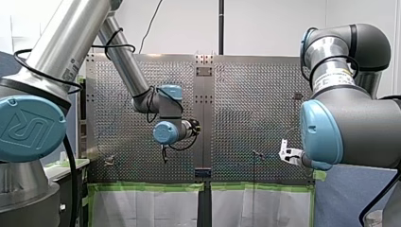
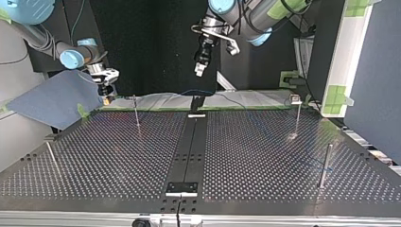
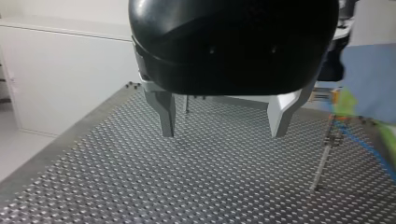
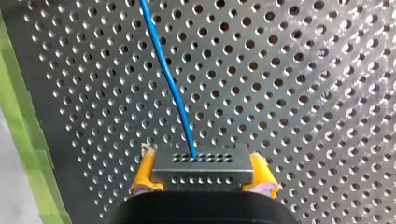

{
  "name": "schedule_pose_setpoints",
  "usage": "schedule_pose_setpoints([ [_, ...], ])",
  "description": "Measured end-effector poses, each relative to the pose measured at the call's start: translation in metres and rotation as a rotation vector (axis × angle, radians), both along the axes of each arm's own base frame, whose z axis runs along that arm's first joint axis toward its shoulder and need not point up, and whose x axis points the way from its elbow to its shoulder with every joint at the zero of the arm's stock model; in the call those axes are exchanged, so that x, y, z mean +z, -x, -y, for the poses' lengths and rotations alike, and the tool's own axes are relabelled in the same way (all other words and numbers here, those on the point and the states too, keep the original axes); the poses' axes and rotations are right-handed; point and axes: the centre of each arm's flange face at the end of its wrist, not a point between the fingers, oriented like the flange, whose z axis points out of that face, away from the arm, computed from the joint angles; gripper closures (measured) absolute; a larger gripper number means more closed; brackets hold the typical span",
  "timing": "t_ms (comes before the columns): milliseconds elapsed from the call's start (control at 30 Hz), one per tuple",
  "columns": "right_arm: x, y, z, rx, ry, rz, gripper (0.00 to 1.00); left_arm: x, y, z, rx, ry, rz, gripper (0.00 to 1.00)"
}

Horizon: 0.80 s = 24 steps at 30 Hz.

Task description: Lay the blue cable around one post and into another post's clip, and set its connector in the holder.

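**Right end effector** [image 4: 203, 173]: yellow pads closed on the grey connector [image 4: 203, 161], one pad on each side. The blue cable [image 4: 168, 79] leaves the connector's front face and runs ahead over the worktop [image 4: 303, 93], beside its green-taped edge.

**Left end effector** [image 3: 224, 133]: metal fingers spread wide, nothing between them, no contact with the worktop.

**Location of work:** in the top view the right end effector hangs over the worktop's far left corner, just beside a thin post [image 2: 136, 112]. In the left wrist view a stretch of cable passes close to that post. I cannot tell whether it wraps the post.

A second post [image 2: 297, 118], carrying a clip at its top, stands near the far right corner. No cable is seen in the clip.

**Step in hand, as judged:** the connector is gripped and carried, with routing at its start. Neither the clip nor the holder appears served. The holder could not be identified with confidence.

**Next move calls for:** leading the cable round the near post under light tension without bending the post. The grip must hold square so the connector does not twist.

**Arm pose:** my right arm sits low, wrist turned down at the corner. My left arm reaches over the middle of the far edge, end effector pointing down, well clear of the worktop.
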Motion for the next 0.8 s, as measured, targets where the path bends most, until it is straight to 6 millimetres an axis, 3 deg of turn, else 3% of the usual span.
schedule_pose_setpoints([
  [267,0.009,0.000,0.007,-0.009,0.020,-0.045,1.00,-0.021,0.023,-0.020,0.002,-0.044,-0.050,0.02],
  [800,0.083,-0.015,0.012,-0.013,0.057,-0.085,1.00,-0.054,0.071,-0.059,0.002,-0.125,-0.146,0.02],
])
